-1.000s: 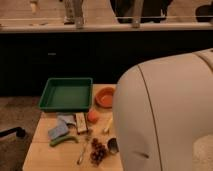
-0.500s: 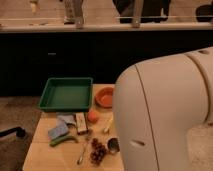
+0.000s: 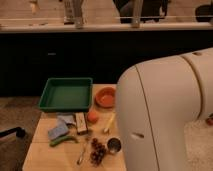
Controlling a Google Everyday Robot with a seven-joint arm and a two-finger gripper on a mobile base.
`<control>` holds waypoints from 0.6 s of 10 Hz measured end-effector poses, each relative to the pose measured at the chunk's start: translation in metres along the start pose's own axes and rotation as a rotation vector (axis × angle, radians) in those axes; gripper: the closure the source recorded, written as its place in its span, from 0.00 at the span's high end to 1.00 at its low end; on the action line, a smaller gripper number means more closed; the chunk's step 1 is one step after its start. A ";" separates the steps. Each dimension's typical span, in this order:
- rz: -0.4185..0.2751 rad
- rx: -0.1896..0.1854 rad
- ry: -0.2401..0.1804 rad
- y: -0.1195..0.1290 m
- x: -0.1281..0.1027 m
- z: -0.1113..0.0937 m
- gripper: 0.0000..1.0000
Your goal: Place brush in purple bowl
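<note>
You're at the approach step: the gripper is hidden behind the white arm (image 3: 165, 115) at right, jaws impossible to tell. The purple bowl (image 3: 114, 145) is out of view. Locate the brush first.

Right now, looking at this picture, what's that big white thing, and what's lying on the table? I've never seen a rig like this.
The big white shape is the robot's own arm casing, close to its one camera, which looks down on a wooden table. The gripper is out of view, so nothing can be seen held. On the table lie a green tray, an orange bowl, a small dark bowl beside the arm, a grape-like dark bunch, a blue-grey cloth, and a thin-handled tool, possibly the brush.
</note>
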 end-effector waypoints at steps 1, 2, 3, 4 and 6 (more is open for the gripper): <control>-0.005 0.005 -0.004 0.004 -0.003 0.004 0.80; -0.006 0.012 -0.005 0.008 -0.008 0.008 0.80; -0.004 0.019 0.001 0.013 -0.012 0.010 0.80; -0.004 0.028 0.011 0.020 -0.022 0.015 0.80; -0.003 0.039 0.030 0.031 -0.040 0.025 0.80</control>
